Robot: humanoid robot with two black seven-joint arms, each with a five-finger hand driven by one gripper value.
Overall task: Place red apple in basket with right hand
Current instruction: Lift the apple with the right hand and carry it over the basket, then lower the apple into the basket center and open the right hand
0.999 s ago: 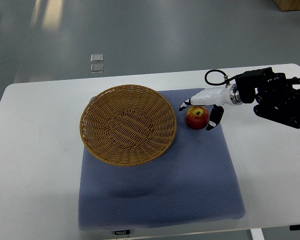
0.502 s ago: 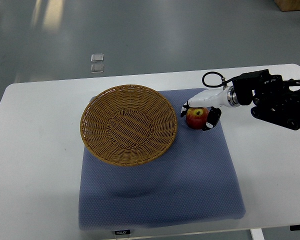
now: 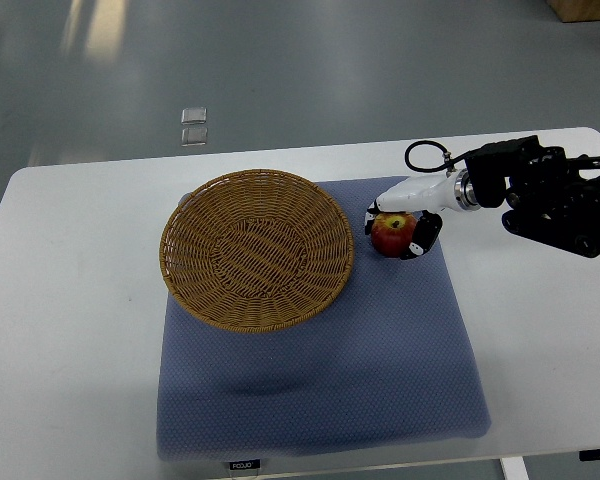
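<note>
A second ago the right hand (image 3: 404, 222) stood spread around the red apple (image 3: 391, 233); now its fingers (image 3: 423, 238) have closed tight on the fruit. The apple sits on the blue mat (image 3: 380, 370), just right of the basket (image 3: 257, 248), barely shifted from before.

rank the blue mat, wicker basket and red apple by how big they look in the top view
1. blue mat, largest
2. wicker basket
3. red apple, smallest, held in the right robot hand
</note>
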